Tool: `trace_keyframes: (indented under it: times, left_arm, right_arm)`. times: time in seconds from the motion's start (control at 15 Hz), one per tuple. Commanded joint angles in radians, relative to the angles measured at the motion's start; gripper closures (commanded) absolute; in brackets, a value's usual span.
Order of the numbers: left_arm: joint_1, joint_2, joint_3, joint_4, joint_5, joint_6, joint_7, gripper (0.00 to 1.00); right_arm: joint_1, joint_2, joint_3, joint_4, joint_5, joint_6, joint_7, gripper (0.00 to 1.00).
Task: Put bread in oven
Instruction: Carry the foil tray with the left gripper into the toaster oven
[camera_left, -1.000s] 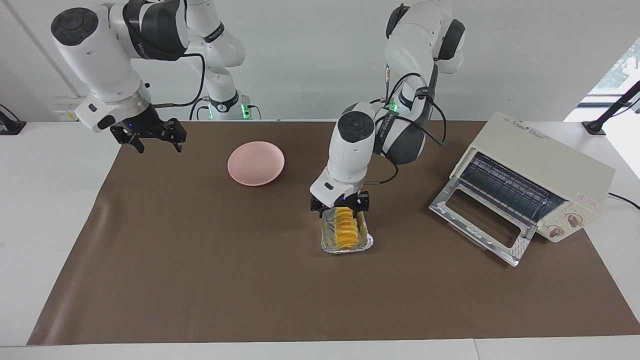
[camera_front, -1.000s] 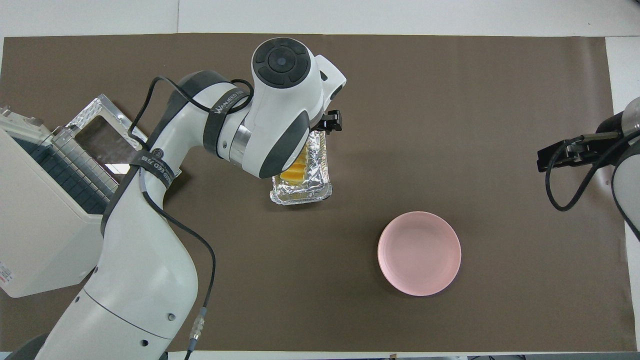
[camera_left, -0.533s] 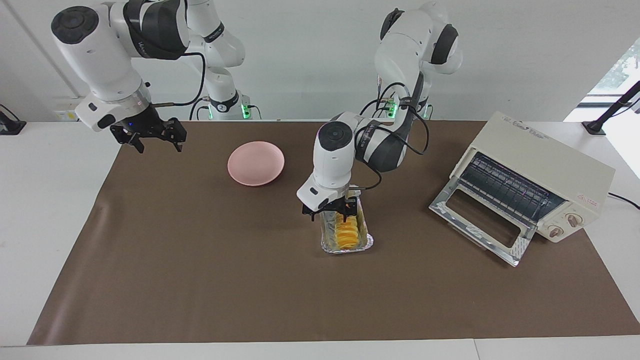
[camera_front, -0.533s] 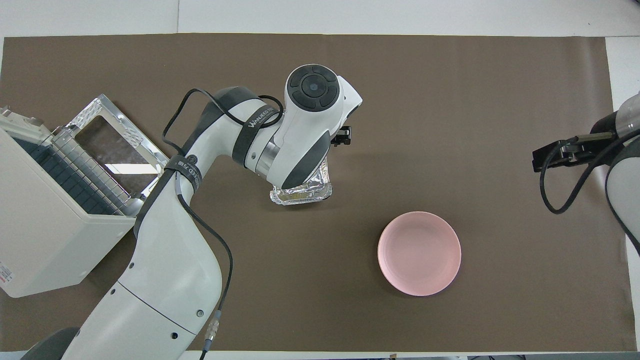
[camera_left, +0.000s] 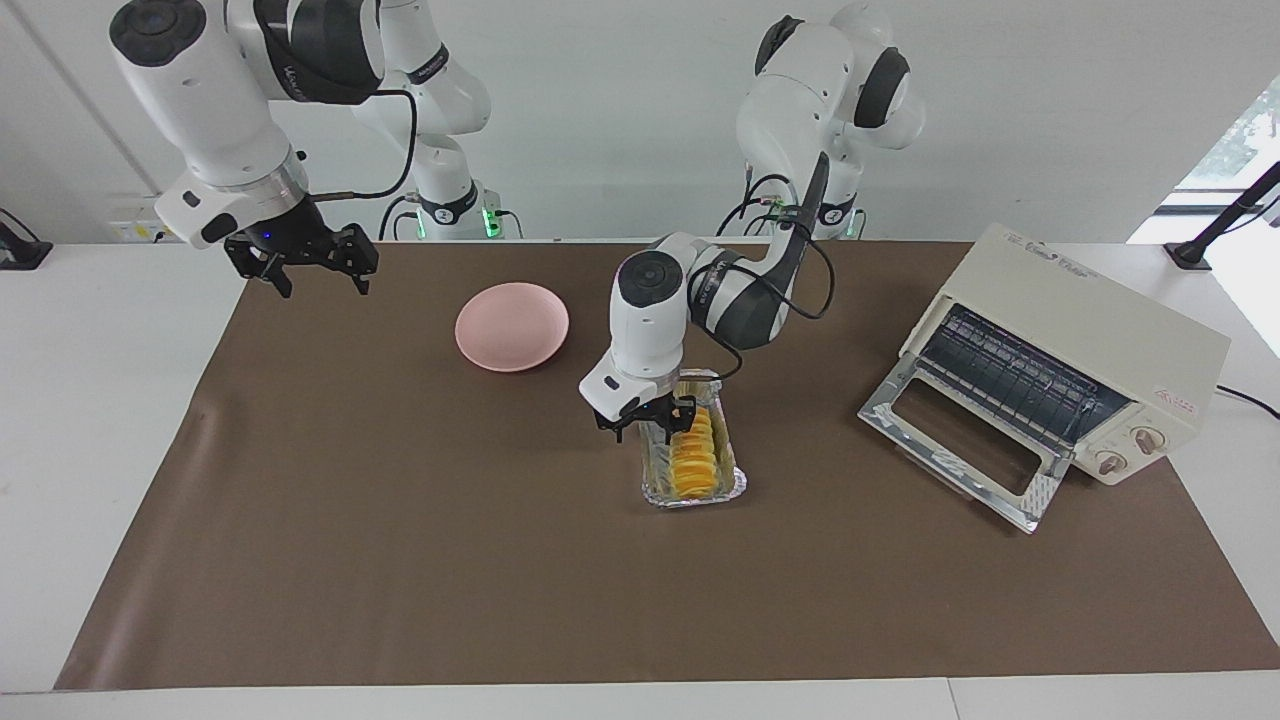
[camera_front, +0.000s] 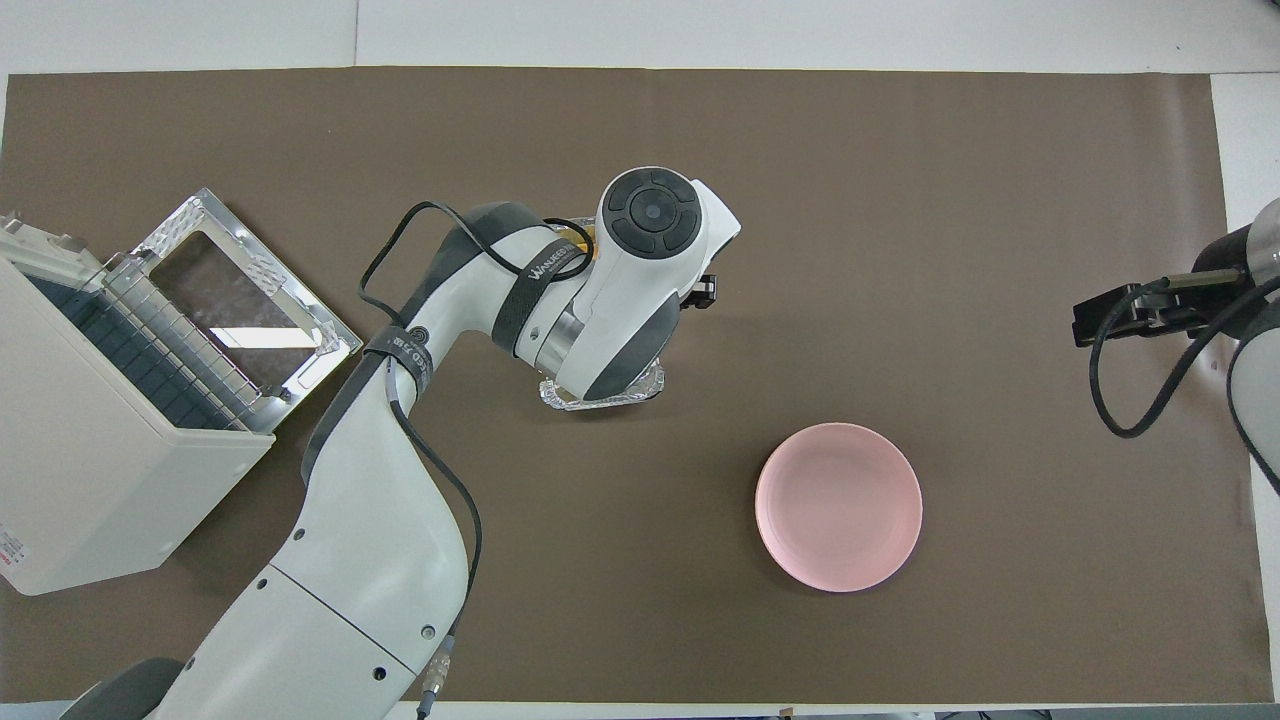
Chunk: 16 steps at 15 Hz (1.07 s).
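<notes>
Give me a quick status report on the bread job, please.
Left gripper low over the foil tray, open. Right gripper waiting, open. Bread in the tray; oven door down, way clear.

bread (camera_left: 692, 452): ridged yellow-orange | oven (camera_left: 1085, 340): cream | plate (camera_left: 511, 326): pink | tray (camera_left: 735, 482): silver | mat (camera_left: 400, 560): brown

In the overhead view the left arm covered the bread (camera_left: 691, 452) and most of the foil tray (camera_front: 600, 396); the oven (camera_front: 90, 480) ran off the edge.
</notes>
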Motion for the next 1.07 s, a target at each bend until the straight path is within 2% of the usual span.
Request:
trace_keyframes:
  times: [0.0, 0.27, 0.33, 0.47, 0.8, 1.0]
  left_arm:
    - [-0.018, -0.009, 0.016, -0.034, 0.019, 0.021, -0.018, 0.44]
    - [-0.019, -0.012, 0.016, -0.049, 0.019, 0.023, -0.019, 0.65]
    - [-0.022, -0.014, 0.016, -0.049, 0.019, 0.023, -0.019, 0.72]
    - [-0.035, -0.017, 0.016, -0.055, 0.019, 0.009, -0.019, 1.0]
    - [-0.035, -0.022, 0.017, -0.052, 0.016, -0.037, -0.018, 1.0]
    - [-0.033, -0.023, 0.084, 0.035, 0.007, -0.159, -0.021, 1.0]
  right_arm:
    - [-0.009, -0.007, 0.006, -0.001, -0.004, -0.014, -0.006, 0.0]
    - [-0.009, -0.007, 0.006, 0.001, -0.004, -0.016, -0.006, 0.0]
    - [-0.009, -0.007, 0.006, -0.001, -0.004, -0.016, -0.006, 0.0]
    - [-0.009, -0.007, 0.006, -0.001, -0.004, -0.016, -0.006, 0.0]
    - [-0.009, -0.007, 0.006, -0.001, -0.004, -0.016, -0.006, 0.0]
    - [-0.009, -0.007, 0.006, 0.001, -0.004, -0.016, -0.006, 0.0]
